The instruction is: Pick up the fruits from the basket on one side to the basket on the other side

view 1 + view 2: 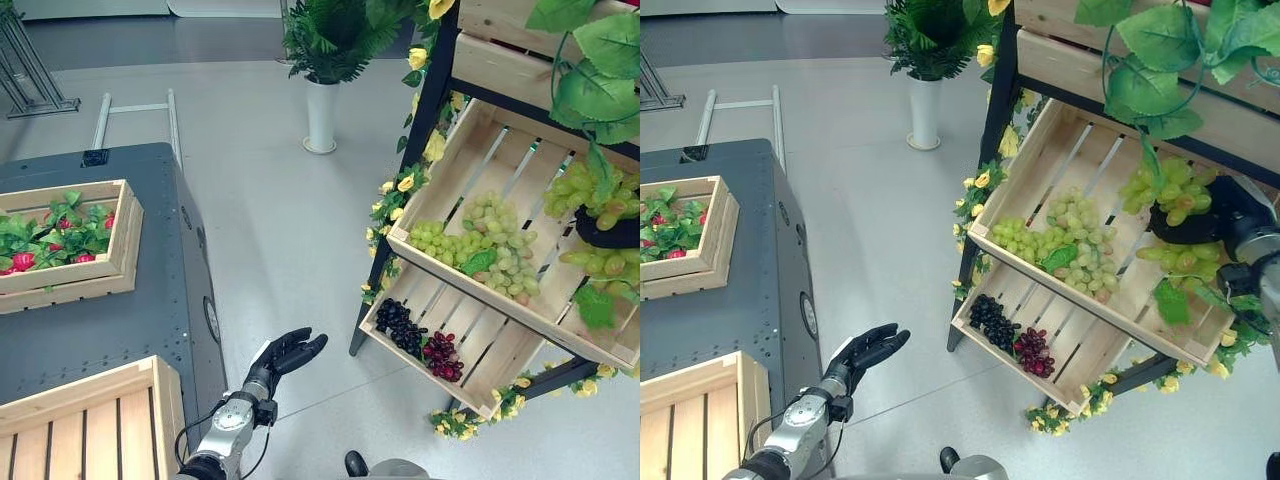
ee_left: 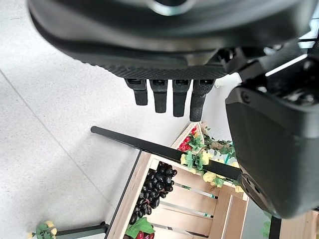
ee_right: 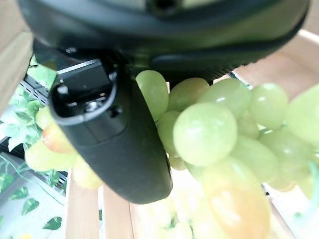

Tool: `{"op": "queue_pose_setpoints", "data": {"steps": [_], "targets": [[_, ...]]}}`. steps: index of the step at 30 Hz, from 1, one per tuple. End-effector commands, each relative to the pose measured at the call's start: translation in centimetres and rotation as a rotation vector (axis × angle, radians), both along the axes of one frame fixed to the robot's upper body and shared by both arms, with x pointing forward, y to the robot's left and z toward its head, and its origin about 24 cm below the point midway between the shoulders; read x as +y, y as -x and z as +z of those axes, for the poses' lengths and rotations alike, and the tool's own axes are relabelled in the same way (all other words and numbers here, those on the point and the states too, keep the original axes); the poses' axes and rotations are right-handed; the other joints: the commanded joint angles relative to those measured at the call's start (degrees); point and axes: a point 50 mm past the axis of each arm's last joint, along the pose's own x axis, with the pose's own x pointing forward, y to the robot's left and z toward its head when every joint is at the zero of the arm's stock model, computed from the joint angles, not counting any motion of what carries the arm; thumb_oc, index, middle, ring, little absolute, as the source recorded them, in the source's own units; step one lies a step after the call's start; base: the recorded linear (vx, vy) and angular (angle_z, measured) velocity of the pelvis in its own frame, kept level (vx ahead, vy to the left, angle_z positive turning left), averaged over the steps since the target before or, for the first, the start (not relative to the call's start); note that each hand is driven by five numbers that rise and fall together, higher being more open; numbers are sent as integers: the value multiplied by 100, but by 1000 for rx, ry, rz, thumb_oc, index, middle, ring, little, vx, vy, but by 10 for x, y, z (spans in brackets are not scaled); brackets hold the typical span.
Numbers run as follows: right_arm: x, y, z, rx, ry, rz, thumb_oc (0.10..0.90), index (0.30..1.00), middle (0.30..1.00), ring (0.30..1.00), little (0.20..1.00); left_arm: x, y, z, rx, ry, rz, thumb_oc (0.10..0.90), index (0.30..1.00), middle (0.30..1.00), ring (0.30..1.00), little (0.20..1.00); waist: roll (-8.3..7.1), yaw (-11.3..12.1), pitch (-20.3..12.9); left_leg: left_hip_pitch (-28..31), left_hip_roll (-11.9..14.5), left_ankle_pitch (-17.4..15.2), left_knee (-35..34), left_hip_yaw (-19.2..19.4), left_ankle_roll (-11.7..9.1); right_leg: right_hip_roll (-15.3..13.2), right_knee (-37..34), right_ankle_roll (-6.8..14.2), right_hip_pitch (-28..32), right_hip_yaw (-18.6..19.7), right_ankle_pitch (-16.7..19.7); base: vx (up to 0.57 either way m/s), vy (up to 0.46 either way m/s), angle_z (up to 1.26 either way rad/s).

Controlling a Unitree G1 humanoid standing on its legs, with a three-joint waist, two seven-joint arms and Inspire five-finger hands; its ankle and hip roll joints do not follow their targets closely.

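While the right hand [image 1: 1200,215] is holding a green grape bunch [image 3: 219,129] at two o'clock, lifting should proceed straight and slowly; left hand [image 1: 285,355] is hanging slack-fingered.

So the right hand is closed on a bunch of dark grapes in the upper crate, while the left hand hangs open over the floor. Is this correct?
Not quite: the right hand holds a bunch of green grapes, not dark ones, as the right wrist view shows. The left hand does hang open over the floor.
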Motion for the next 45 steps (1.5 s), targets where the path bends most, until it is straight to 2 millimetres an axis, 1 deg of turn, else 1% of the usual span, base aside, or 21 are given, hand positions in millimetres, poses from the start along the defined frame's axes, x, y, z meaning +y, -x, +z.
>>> {"op": "queue_pose_setpoints", "data": {"steps": [1, 3, 8, 9, 10, 11, 13, 17, 23, 24, 29, 32, 34, 41, 43, 45], "targets": [[-18, 1, 75, -279, 46, -109, 400, 300, 300, 300, 300, -8, -35, 30, -181, 8, -63, 800, 900, 900, 900, 900, -96, 364, -345, 400, -252, -1137, 222, -225, 100, 504, 12, -22, -128, -269, 90, 0, 0, 0], [-21, 0, 69, -248, 44, -115, 400, 300, 300, 300, 300, -8, -35, 30, -182, 5, -62, 800, 900, 900, 900, 900, -94, 372, -332, 408, -256, -1137, 215, -234, 103, 500, 15, -24, -124, -276, 92, 0, 0, 0], [-19, -2, 53, -183, 19, -77, 400, 300, 300, 300, 300, -8, -36, 30, -175, 0, -56, 800, 900, 900, 900, 900, -97, 376, -313, 397, -251, -1138, 233, -229, 102, 489, 28, -29, -134, -272, 95, -5, 2, 1], [-19, -2, 50, -164, 22, -73, 442, 364, 364, 364, 364, -8, -37, 30, -173, -3, -60, 800, 900, 900, 900, 900, -97, 379, -310, 394, -250, -1135, 232, -229, 102, 488, 30, -29, -136, -273, 95, 0, 0, 0], [-19, -2, 48, -155, 21, -74, 709, 764, 764, 764, 764, -8, -36, 30, -172, -3, -61, 800, 900, 900, 900, 900, -97, 382, -308, 394, -248, -1135, 232, -228, 102, 486, 32, -28, -136, -276, 93, 0, 0, 0], [-21, -1, 43, -131, 7, -73, 800, 900, 900, 900, 900, -7, -36, 30, -171, -3, -62, 800, 900, 900, 900, 900, -98, 382, -305, 399, -249, -1137, 231, -225, 105, 487, 31, -30, -137, -266, 96, 0, 0, 0], [-23, 0, 37, -106, 6, -81, 800, 900, 900, 900, 900, -8, -38, 31, -174, -3, -62, 800, 900, 900, 900, 900, -103, 377, -291, 403, -243, -1135, 229, -214, 107, 486, 35, -32, -137, -264, 104, 0, 0, 0], [-26, 2, 32, -78, 4, -104, 800, 900, 900, 900, 900, -9, -40, 33, -181, -3, -58, 800, 900, 900, 900, 900, -104, 352, -288, 399, -238, -1137, 222, -181, 108, 492, 33, -31, -150, -242, 109, 0, 0, 0], [-25, 5, 31, -56, 25, -87, 800, 900, 900, 900, 900, -8, -41, 34, -184, -10, -51, 800, 900, 900, 900, 900, -119, 298, -265, 384, -231, -1123, 213, -141, 108, 508, 37, -30, -179, -213, 121, 7, 8, 0], [-24, 5, 31, -52, 32, -86, 800, 900, 900, 900, 900, -9, -41, 34, -182, -10, -53, 800, 900, 900, 900, 900, -68, 269, -267, 433, -227, -1234, 202, -213, 125, 516, 25, 4, -125, -232, 39, 45, 52, -2], [-22, 8, 31, -48, 74, -77, 800, 900, 900, 900, 900, -9, -41, 34, -186, -12, -44, 800, 900, 900, 900, 900, -71, 201, -277, 420, -221, -1245, 199, -177, 139, 546, 23, 5, -149, -179, 36, 9, 10, 0], [-20, 8, 33, -65, 57, -69, 800, 900, 900, 900, 900, -9, -41, 34, -190, -10, -44, 800, 900, 900, 900, 900, -74, 176, -277, 418, -216, -1239, 202, -158, 140, 558, 26, 0, -156, -161, 41, 0, 0, 0], [-18, 8, 34, -79, 33, -51, 800, 900, 900, 900, 900, -9, -41, 34, -190, -9, -43, 800, 900, 900, 900, 900, -68, 155, -279, 429, -217, -1237, 193, -154, 139, 564, 27, -2, -154, -153, 39, 0, 0, 0], [3, 10, 37, -176, 81, 28, 800, 900, 900, 900, 900, -9, -41, 34, -190, -12, -37, 800, 900, 900, 900, 900, -24, 15, -302, 442, -208, -1254, 181, -89, 150, 588, 31, 3, -174, -64, 27, -1, 0, 0], [11, 12, 38, -211, 137, 41, 800, 900, 900, 900, 900, -8, -41, 34, -191, -12, -28, 800, 900, 900, 900, 900, -5, -45, -302, 442, -212, -1259, 182, -63, 156, 592, 33, 9, -182, -33, 23, -1, 4, -2], [18, 17, 41, -253, 248, 39, 800, 900, 900, 900, 900, -7, -40, 34, -192, -11, -18, 800, 900, 900, 900, 900, 23, -119, -316, 434, -215, -1268, 191, -21, 163, 598, 39, 18, -205, -1, 22, -1, 9, -5]]}}
